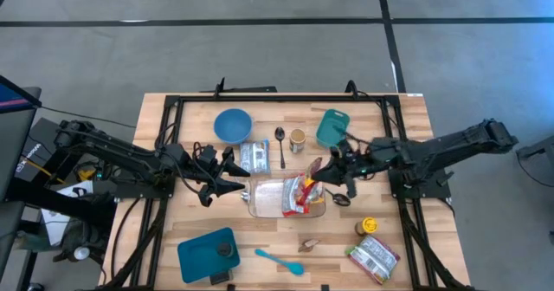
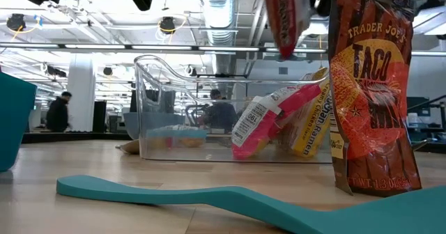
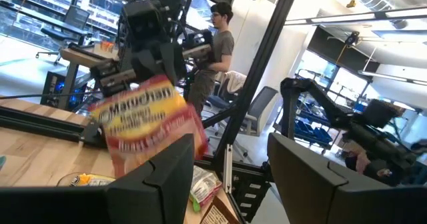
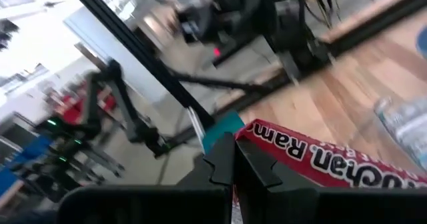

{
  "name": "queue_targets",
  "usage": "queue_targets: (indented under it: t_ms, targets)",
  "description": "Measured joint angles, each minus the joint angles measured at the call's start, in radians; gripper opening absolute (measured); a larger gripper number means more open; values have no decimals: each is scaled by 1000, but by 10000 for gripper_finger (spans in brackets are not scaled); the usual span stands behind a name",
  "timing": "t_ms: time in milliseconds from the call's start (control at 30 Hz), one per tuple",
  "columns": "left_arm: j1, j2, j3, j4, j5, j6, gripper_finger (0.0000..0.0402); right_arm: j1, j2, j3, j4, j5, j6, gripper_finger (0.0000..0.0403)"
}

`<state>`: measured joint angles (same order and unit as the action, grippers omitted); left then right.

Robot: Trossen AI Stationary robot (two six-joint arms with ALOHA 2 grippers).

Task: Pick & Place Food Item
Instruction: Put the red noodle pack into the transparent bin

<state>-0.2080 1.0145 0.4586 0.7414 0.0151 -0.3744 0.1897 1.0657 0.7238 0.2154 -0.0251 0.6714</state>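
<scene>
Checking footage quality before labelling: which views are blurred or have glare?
Right wrist view: motion-smeared, though the ramen packet lettering reads. Left wrist view: bright windows, near fingers soft. Low view: teal spatula in front soft, ceiling lights glare. High view: even, sharp.

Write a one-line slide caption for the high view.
Right hand shut on a red ramen packet above the clear plastic bin.

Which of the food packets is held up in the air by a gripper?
The red Maruchan ramen packet, pinched by the right gripper above the clear bin. The others lie in the bin or on the table.
</scene>
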Motion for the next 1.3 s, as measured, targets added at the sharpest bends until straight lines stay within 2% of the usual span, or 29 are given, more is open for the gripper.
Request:
queue_targets:
  t_ms: [233,600,833,1300]
  targets:
    - [0,0,0,0,0,0,186,0,146,149,-157,-1,0,0]
    - [0,0,0,0,0,0,186,0,328,290,-263,-1,-20,0]
    - [0,0,0,0,0,0,186,-1,426,319,-269,-1,-37,0]
    - [0,0,0,0,0,0,186,-9,513,350,-287,3,-107,0]
